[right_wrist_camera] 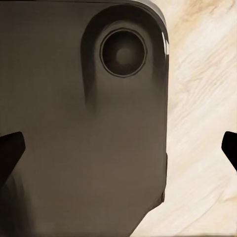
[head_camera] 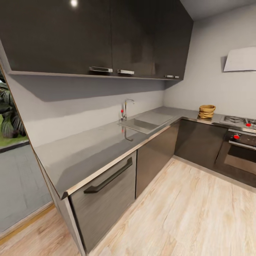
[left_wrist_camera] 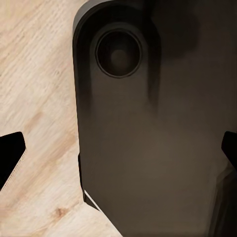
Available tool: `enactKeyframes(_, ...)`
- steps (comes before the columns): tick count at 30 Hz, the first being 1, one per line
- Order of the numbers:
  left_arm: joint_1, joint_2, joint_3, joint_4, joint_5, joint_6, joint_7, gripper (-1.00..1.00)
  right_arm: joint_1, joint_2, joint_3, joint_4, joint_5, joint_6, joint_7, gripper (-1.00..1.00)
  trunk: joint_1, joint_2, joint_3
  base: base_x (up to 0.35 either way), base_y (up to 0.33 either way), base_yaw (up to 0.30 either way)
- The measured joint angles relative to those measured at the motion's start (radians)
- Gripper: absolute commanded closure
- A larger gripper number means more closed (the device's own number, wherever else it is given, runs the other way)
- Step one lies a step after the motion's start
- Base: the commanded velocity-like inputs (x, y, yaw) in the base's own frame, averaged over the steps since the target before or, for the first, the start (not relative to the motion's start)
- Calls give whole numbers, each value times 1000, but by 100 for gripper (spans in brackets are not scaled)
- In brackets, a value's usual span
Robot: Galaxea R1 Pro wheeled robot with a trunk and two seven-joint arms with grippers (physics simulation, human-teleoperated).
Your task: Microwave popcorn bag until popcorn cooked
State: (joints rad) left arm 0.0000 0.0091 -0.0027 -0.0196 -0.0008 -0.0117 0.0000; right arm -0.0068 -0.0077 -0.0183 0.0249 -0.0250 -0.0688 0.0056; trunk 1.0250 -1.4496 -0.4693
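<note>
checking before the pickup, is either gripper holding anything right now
Nothing is held. The left gripper and right gripper are open over the robot's dark base.

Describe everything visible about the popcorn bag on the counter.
The popcorn bag is a small tan-brown sack with a rolled rim and ridged, wrinkled sides. It stands upright, mouth open upward, on the far stretch of the grey countertop against the wall, just beside the gas hob. Nothing else touches it; its contents cannot be made out.
</note>
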Motion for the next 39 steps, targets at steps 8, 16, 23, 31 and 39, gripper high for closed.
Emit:
enactKeyframes(8, 0, 0, 0, 0, 0, 0, 0, -100, 0, 0, 0, 0, 0, 0, 0, -100, 0, 0, 0, 0, 0, -288)
enactKeyframes(16, 0, 0, 0, 0, 0, 0, 0, -100, 0, -1, 0, 0, 0, 0, 0, -100, 0, 0, 0, 0, 0, -288)
enactKeyframes(23, 0, 0, 0, 0, 0, -1, 0, -100, 0, -2, 0, 0, 0, 0, 0, -100, 0, 0, 0, 0, 0, -288)
enactKeyframes(31, 0, 0, 0, 0, 0, 0, 0, -100, 0, 2, 0, 0, 0, 1, 0, -100, 0, 0, 0, 0, 0, -288)
enactKeyframes(39, 0, 0, 0, 0, 0, 0, 0, -100, 0, 6, -2, -1, -1, 8, -6, -100, 0, 0, 0, 0, 0, -288)
